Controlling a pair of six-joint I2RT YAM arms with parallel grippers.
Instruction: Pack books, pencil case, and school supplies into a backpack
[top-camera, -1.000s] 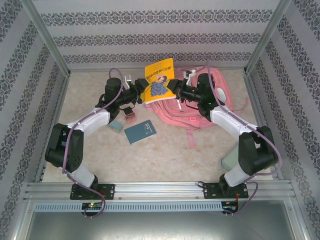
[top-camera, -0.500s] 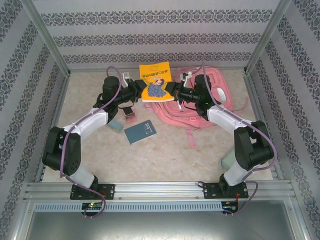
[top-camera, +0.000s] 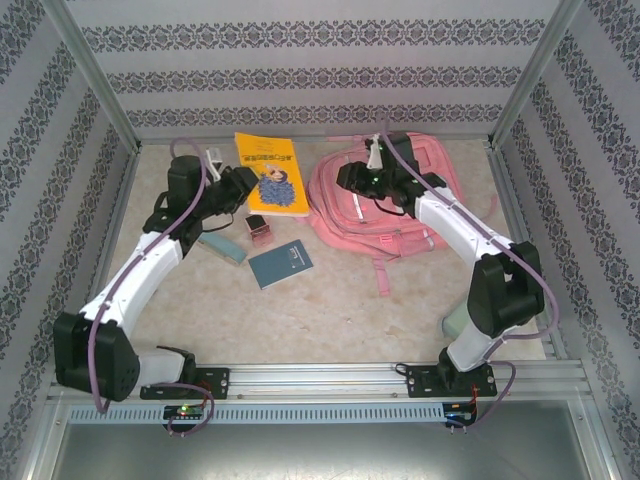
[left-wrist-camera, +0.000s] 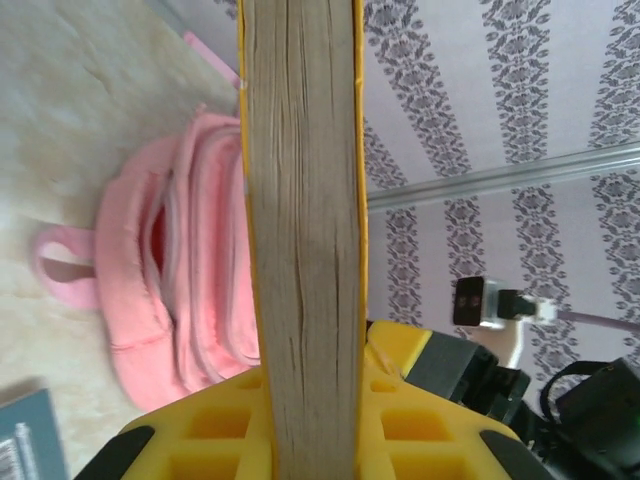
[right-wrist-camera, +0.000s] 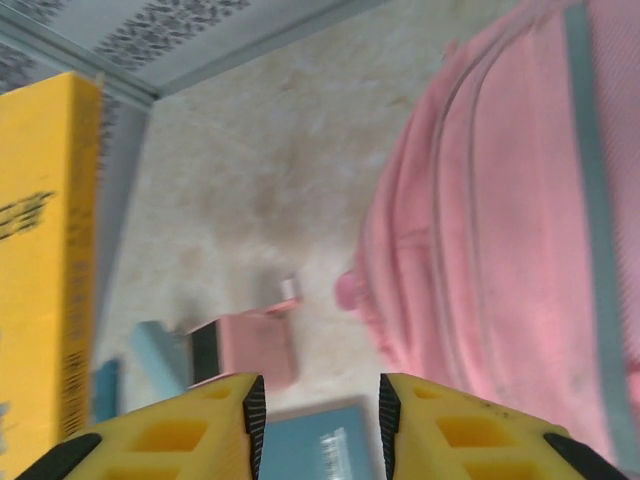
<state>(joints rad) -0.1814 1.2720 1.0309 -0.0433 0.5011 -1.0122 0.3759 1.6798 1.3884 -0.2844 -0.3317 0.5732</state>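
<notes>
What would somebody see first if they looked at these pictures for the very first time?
The bright yellow book jumps out: the left gripper is clamped on one edge of it at the back of the table, left of the middle. Right after that comes the big pink backpack lying at the back right, with the right gripper open and empty at its left side.
</notes>
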